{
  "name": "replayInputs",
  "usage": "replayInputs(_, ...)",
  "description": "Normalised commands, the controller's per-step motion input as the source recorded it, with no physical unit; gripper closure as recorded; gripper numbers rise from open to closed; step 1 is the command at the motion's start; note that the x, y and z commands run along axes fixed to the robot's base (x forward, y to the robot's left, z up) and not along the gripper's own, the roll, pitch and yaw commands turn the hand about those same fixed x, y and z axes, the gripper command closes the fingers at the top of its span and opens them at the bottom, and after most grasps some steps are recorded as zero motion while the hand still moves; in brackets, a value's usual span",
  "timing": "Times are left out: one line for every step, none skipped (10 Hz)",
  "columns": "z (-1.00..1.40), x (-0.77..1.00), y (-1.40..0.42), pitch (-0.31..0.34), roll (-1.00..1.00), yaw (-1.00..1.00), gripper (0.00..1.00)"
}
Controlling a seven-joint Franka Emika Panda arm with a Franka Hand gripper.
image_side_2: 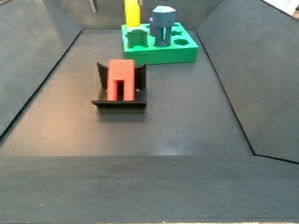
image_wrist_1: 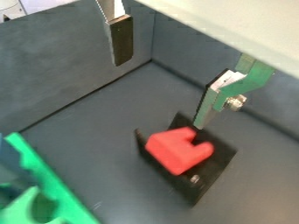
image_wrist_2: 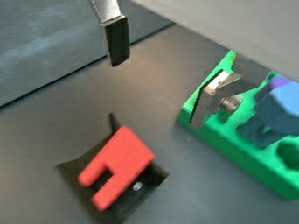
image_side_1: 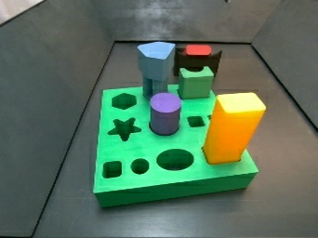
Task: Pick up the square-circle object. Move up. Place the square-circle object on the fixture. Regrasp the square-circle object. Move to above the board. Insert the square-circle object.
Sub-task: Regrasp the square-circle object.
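The red square-circle object [image_wrist_1: 176, 147] [image_wrist_2: 115, 159] [image_side_2: 121, 77] lies in the notch of the black fixture [image_wrist_1: 201, 175] [image_wrist_2: 142, 189] [image_side_2: 118, 102], with nothing holding it. In a side view it shows as a red top [image_side_1: 196, 50] behind the board. My gripper [image_wrist_1: 160, 93] [image_wrist_2: 155, 92] hangs open above the floor, well above the fixture, with nothing between its fingers [image_wrist_1: 121, 44] [image_wrist_2: 115, 39]. The green board [image_wrist_1: 47, 188] [image_wrist_2: 228, 144] [image_side_1: 174, 191] [image_side_2: 176, 55] lies beside the fixture. In both side views the gripper is almost out of view.
Pegs stand in the board: a blue peg [image_side_1: 154, 61] [image_wrist_2: 275, 107], a green cube [image_side_1: 195, 82], a purple cylinder [image_side_1: 165, 113] and a tall orange block [image_side_1: 232, 126]. Dark grey walls [image_side_2: 35, 79] enclose the floor on all sides.
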Motion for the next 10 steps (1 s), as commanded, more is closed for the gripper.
replayInputs(0.0,-0.03,-0.02,-0.018,1.0,0.04,0.0)
replayInputs(0.01,-0.02,-0.01,-0.018,1.0,0.04,0.0)
replayInputs(0.01,-0.02,-0.02,-0.015,1.0,0.04,0.0)
replayInputs(0.01,-0.01,-0.02,-0.012,1.0,0.04,0.0)
replayInputs(-0.01,0.01,-0.02,-0.006,1.0,0.05,0.0)
replayInputs(-0.01,0.02,-0.02,0.002,1.0,0.05,0.0)
replayInputs(-0.01,0.04,-0.02,0.01,1.0,0.05,0.0)
replayInputs(-0.01,0.05,-0.03,0.022,1.0,0.05,0.0)
replayInputs(-0.01,0.07,-0.03,0.045,1.0,0.06,0.0)
replayInputs(-0.01,0.08,-0.03,0.067,1.0,0.07,0.0)
